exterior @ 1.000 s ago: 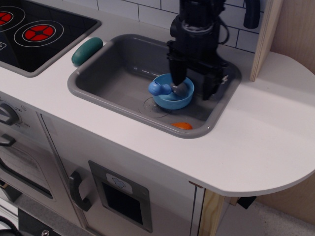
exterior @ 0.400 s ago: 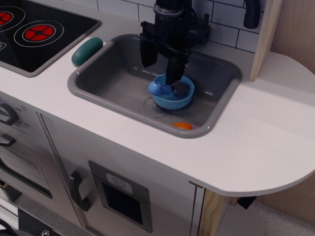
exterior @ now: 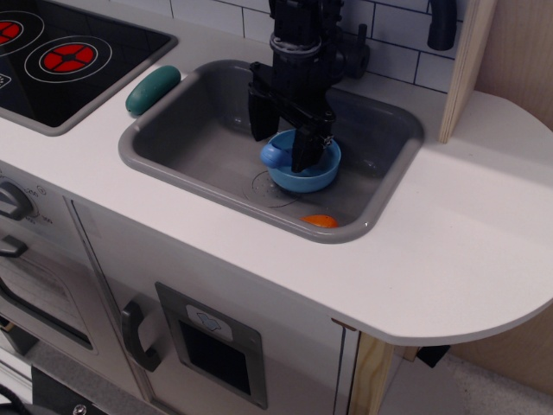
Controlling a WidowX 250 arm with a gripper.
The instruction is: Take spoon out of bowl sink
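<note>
In the sink (exterior: 199, 143): a light blue bowl (exterior: 304, 175) on the drain mark.
Spoon (exterior: 275, 155): in the bowl, blue handle over its left rim.
Gripper (exterior: 282, 140): jaws spread, one finger in the bowl, one left of it.
Front edge: small orange piece (exterior: 320, 221).
Counter: teal sponge (exterior: 153, 89).

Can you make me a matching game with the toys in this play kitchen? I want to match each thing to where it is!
Things:
1. spoon
2. bowl
3. orange piece
4. teal piece

Places:
A. on the white counter between stove and sink
B. at the sink's front edge
C. near the middle of the sink, over the drain mark
D. lying in the bowl under the gripper

Pairs: 1-D, 2-C, 3-B, 4-A
</note>
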